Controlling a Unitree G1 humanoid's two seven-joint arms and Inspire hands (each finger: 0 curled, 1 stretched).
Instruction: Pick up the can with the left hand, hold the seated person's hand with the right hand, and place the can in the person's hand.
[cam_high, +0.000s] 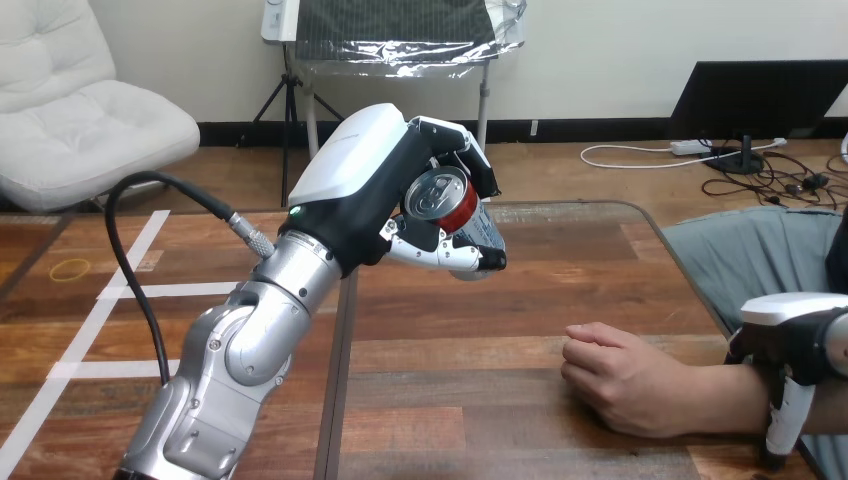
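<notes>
Your left hand (385, 185) is wrapped round the can (445, 200), lifted clear of the tabletop (480, 400) in the upper middle of the frame, so the pickup looks done. At the right edge your right hand (800, 335) sits over the person's forearm (720, 400); you cannot tell whether it grips. The person's hand (625, 375) lies at lower right, loosely closed, knuckles up. The next move, as I judge it, is to carry the can down and right once that palm opens.

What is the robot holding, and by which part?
Its left hand grips a red can round the side wall, leaving the top end bare.
</notes>
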